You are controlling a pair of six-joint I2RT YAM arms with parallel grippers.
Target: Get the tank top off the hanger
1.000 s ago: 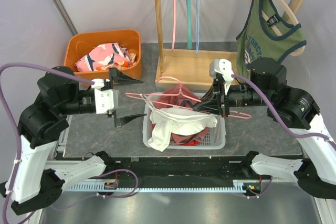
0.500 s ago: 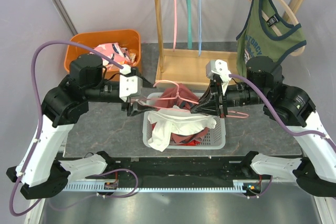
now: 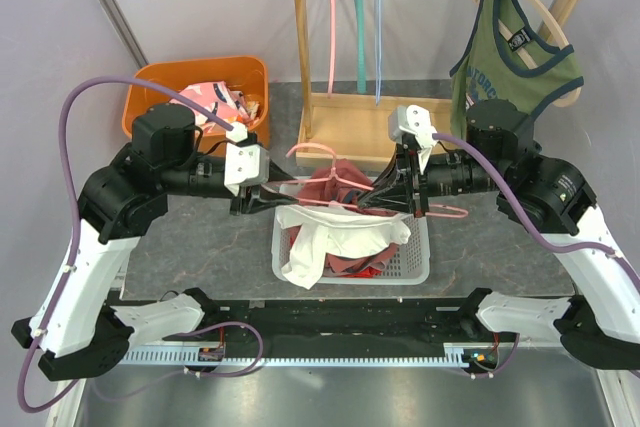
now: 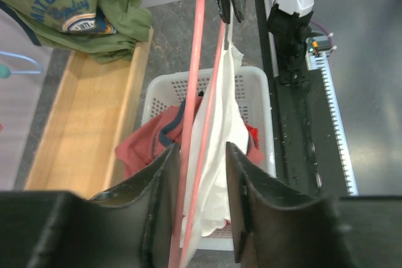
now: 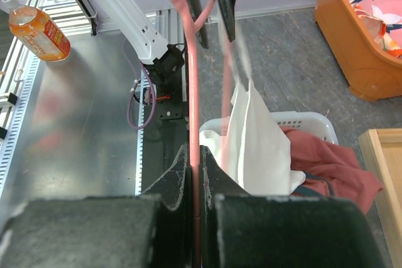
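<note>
Fingers (image 4: 160,205) of the left gripper (image 4: 198,155) stand apart, straddling the pink hanger (image 4: 200,61), its arm stretched level toward the right gripper (image 5: 193,158), which is clamped on the hanger's other end. The white tank top (image 3: 340,225) hangs from it into the white basket (image 3: 420,272) at the near edge of the table (image 3: 200,247).

green tank top (image 4: 69,4), left wrist view: arched chest print in blue capitals reads "motorcyc", further letters lost in fold. below it, script word on oval badge, too blurred to read, maybe starts with "b". top view: same print on chest, too small to read. black tag (image 3: 517,40) at neckline, pale marks on it, illegible. orange bottle (image 5: 34,26), right wrist view: label with small print, illegible.
</note>
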